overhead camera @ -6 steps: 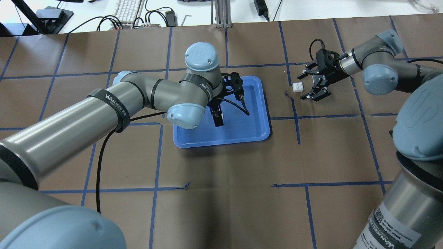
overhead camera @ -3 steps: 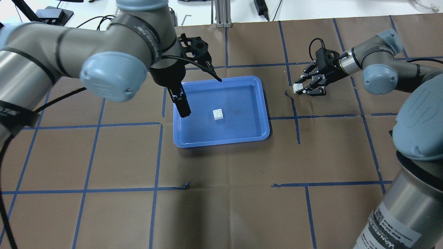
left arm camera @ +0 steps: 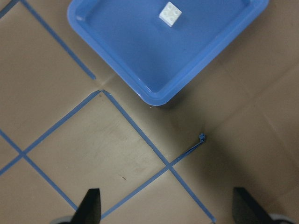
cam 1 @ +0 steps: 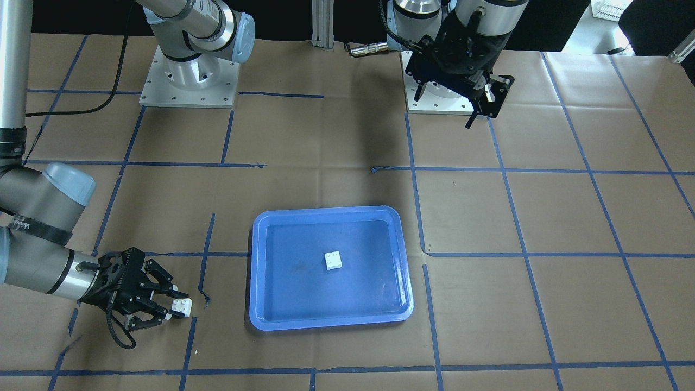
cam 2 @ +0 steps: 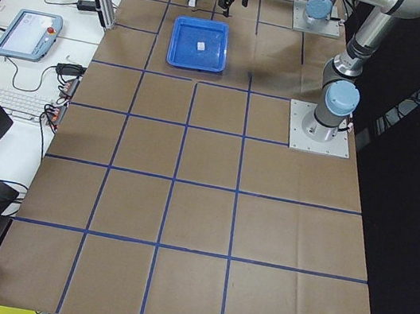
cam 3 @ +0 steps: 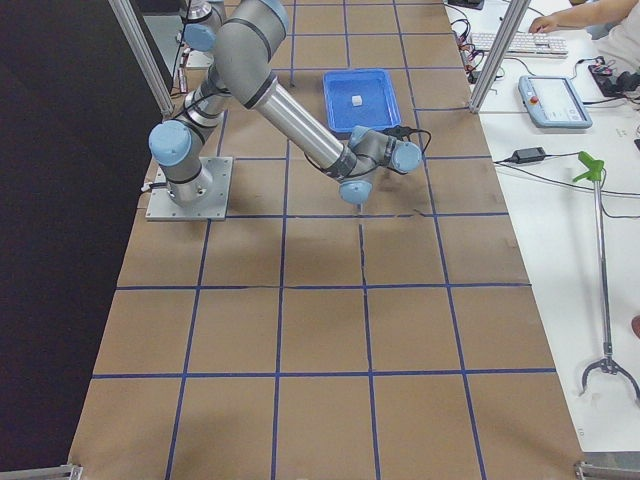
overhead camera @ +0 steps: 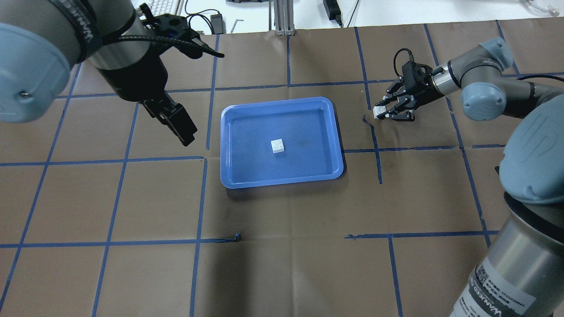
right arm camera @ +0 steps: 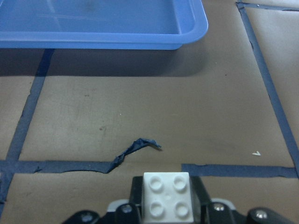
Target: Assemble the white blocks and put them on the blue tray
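One white block (overhead camera: 277,145) lies free in the middle of the blue tray (overhead camera: 282,181), studs up; it also shows in the front view (cam 1: 333,260) and the left wrist view (left arm camera: 170,13). The second white block (overhead camera: 377,111) rests on the brown table to the right of the tray, between the fingers of my right gripper (overhead camera: 382,112), which is shut on it; the right wrist view shows this block (right arm camera: 167,196) studs up in the jaws. My left gripper (left arm camera: 168,207) is open and empty, raised high to the left of the tray (left arm camera: 154,99).
A curl of torn blue tape (right arm camera: 138,147) lies on the table between the held block and the tray's rim (right arm camera: 140,45). Blue tape lines grid the brown table. A keyboard (overhead camera: 163,9) and cables lie beyond the far edge.
My left arm rose off the tray and swung away to the left, leaving a white block in the tray. My right gripper closed on the other block.
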